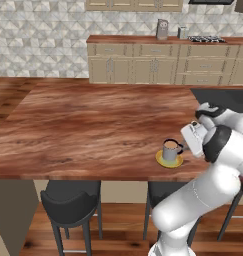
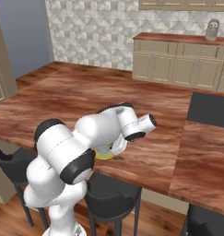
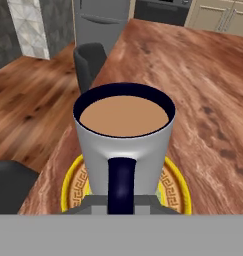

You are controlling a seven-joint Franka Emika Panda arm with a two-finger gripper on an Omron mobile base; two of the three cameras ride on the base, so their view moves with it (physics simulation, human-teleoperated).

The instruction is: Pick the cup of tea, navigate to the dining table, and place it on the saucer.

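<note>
grey cup of tea (image 1: 169, 150) sits upright on the yellow saucer (image 1: 169, 160) near the dining table (image 1: 93, 125) edge, handle toward our gripper (image 1: 185, 148), whose finger spread we cannot tell, likely for release

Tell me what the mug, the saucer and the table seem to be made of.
Mug: probably glazed ceramic, smooth grey with a soft sheen. Saucer: likely glazed ceramic too, yellow with a dark patterned border. Table: polished wood, glossy reddish-brown with grain streaks.
</note>
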